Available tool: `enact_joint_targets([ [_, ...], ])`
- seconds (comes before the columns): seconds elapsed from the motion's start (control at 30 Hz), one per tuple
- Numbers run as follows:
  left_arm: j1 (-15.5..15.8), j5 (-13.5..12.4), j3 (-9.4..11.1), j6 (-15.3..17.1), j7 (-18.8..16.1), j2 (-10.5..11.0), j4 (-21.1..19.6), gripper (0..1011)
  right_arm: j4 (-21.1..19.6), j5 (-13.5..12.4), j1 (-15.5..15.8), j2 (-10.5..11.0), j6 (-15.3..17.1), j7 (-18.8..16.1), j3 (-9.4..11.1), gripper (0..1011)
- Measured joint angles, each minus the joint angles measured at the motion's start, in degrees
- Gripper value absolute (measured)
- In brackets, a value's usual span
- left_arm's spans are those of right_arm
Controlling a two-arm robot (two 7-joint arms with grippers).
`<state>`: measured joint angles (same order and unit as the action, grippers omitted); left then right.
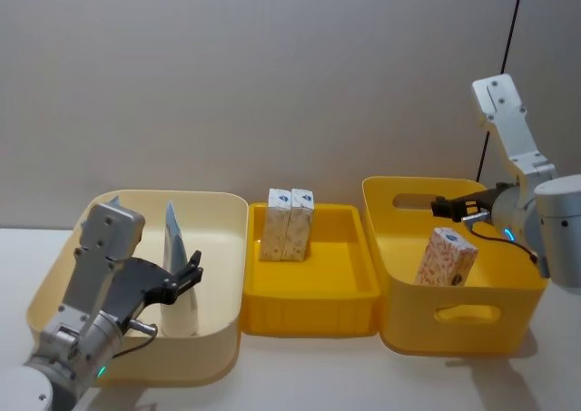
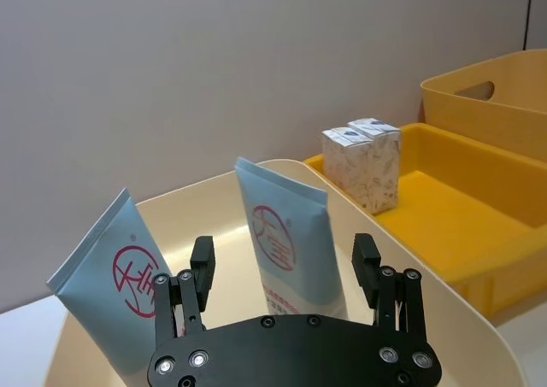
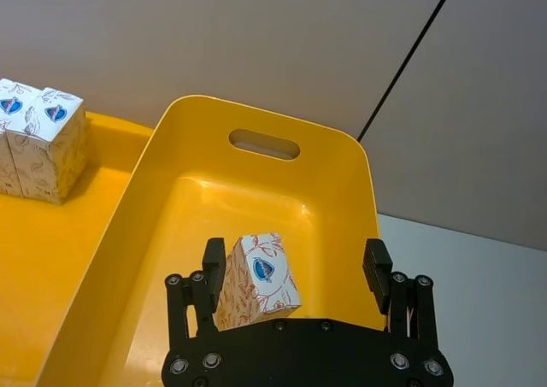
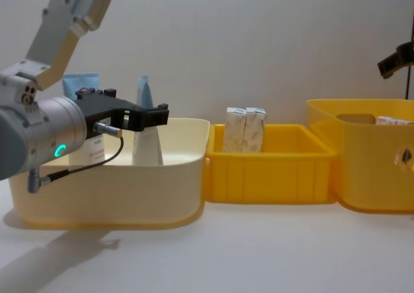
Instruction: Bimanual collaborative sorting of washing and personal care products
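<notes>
Head view showed three containers in a row across the lower half of the frame: a cream bin [image 1: 222,248] at lower left, a shallow yellow tray [image 1: 309,316] in the middle and a deep yellow bin [image 1: 408,325] at lower right. The left gripper [image 1: 189,273] hung over the cream bin with its jaws released and spread wide. In the left wrist view a pale blue tube [image 2: 282,242] with a red circle logo stood upright, flat end up, just past the black fingers [image 2: 202,267]; it was in line with the gap between them and touched by neither. A second tube [image 2: 115,276] with the same logo leaned near the bin's wall beside it. Two cartons [image 1: 289,225] stood upright and touching each other at the back of the tray, at the centre of the head view. The right gripper [image 1: 451,209] hovered above the deep bin at the right of that frame, its jaws likewise released. In the right wrist view a third carton [image 3: 256,280] lay tilted on the bin floor below the gripper, close under one finger and not clasped.
</notes>
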<state>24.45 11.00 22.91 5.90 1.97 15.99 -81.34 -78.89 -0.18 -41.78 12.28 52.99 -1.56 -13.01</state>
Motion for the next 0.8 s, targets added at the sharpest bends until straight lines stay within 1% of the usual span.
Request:
enact_joint_targets([
  [0.03,0.15,0.16,-0.10,-0.17,0.03,-0.14,0.30,1003,0.00,0.00,0.00,0.00,0.01,0.00,0.00,1001],
  [0.1,0.85,0.84,-0.69,-0.88,0.35,-1.00,2.17,1003,0.00,0.00,0.00,0.00,0.02,0.00,0.00,1001],
  [0.13,0.85,0.84,-0.69,-0.88,0.35,-1.00,2.17,1003,0.00,0.01,0.00,0.00,0.03,0.00,0.00,1001],
  [0.2,1.60,1.41,-1.04,-1.50,0.93,-1.76,3.78,1003,0.00,0.01,0.00,0.00,0.03,0.00,0.00,1001],
  [0.23,1.60,1.41,-1.04,-1.50,0.93,-1.76,3.78,1003,0.00,0.01,0.00,0.00,0.02,0.00,0.00,1001],
  [0.33,2.36,1.94,-1.36,-2.02,1.64,-2.45,5.51,1003,0.00,0.01,0.00,0.00,0.03,0.00,0.00,1001],
  [0.67,3.58,2.44,-1.81,-2.52,2.71,-3.51,8.14,1003,0.00,0.01,0.00,0.00,0.02,0.00,0.00,1001],
  [0.8,3.86,2.54,-1.90,-2.61,2.97,-3.75,8.74,956,0.00,0.01,0.00,0.00,0.02,0.00,0.00,1001],
])
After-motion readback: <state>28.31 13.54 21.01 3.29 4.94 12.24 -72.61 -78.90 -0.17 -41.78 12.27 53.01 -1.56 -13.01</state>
